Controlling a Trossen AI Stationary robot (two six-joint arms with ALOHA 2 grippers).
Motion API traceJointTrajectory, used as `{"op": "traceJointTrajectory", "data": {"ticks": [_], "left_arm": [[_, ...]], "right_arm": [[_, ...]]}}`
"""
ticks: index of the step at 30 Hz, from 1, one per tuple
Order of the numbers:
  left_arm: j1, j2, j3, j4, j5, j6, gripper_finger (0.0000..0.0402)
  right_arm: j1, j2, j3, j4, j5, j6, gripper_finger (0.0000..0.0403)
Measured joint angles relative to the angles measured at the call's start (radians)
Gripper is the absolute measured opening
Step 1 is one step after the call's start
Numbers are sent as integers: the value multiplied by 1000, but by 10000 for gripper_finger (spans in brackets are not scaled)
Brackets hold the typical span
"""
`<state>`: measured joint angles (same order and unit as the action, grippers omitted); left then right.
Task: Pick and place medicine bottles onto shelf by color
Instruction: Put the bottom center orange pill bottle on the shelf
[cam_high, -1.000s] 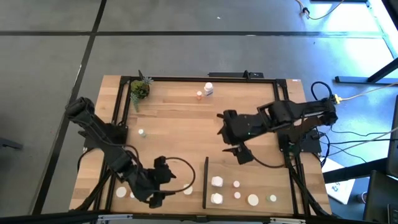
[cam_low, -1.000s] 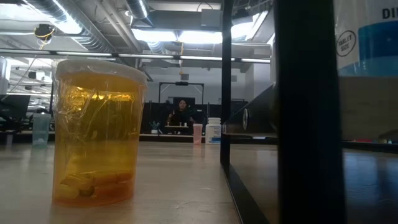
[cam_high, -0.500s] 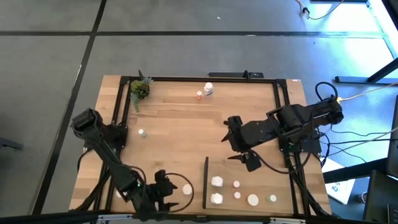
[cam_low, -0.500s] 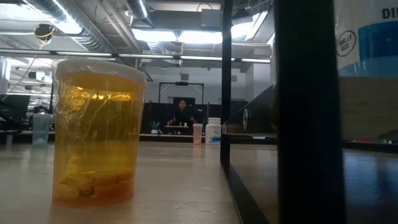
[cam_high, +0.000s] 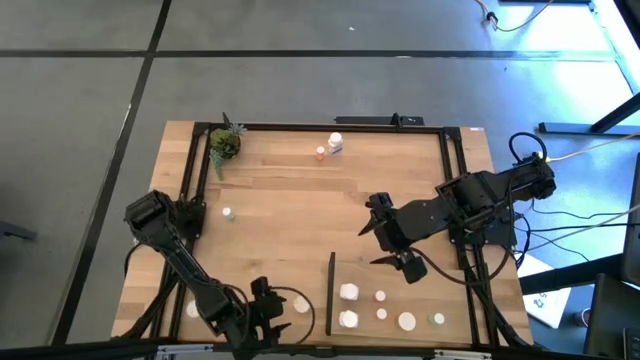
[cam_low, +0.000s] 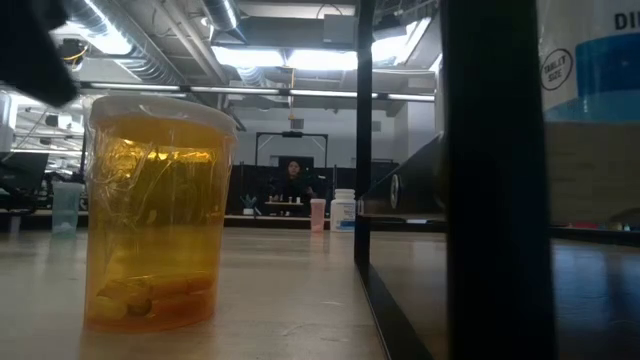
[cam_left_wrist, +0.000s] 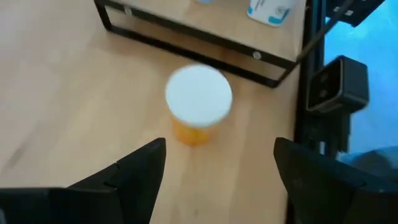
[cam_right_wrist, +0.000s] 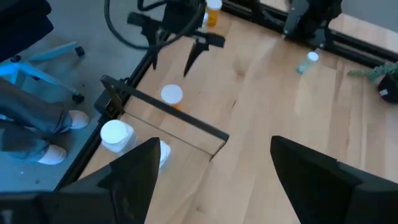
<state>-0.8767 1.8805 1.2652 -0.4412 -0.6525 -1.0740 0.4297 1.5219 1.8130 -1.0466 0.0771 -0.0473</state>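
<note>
left wrist view shows the left gripper (cam_left_wrist: 214, 171) spread wide above an orange bottle (cam_left_wrist: 198, 106), ready to grab it. right gripper (cam_high: 395, 258), also spread, waits near the shelf (cam_high: 425, 285).

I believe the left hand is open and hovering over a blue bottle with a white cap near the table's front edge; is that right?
Not quite: the bottle is orange, not blue, as the left wrist view shows. The rest holds: the left hand is open and hovers over this white-capped bottle near the table's front edge.
</note>
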Motion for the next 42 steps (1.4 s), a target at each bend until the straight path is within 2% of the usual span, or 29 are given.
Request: {"op": "traceJointTrajectory", "data": {"ticks": [4,13,22,27,32,42], "left_arm": [[16,0,0,-29,-26,52,292],[26,7,-3,-13,-38,41,292],[119,7,-3,51,101,215,292],[161,7,-3,51,141,219,292],[178,7,-3,73,237,220,292],[170,6,-3,107,248,247,292]], "right_arm": [[0,0,0,41,0,-6,306],[0,0,0,52,0,-6,306],[0,0,0,55,1,44,306],[0,0,0,55,0,45,306],[0,0,0,55,1,46,306],[0,0,0,55,1,46,306]]}}
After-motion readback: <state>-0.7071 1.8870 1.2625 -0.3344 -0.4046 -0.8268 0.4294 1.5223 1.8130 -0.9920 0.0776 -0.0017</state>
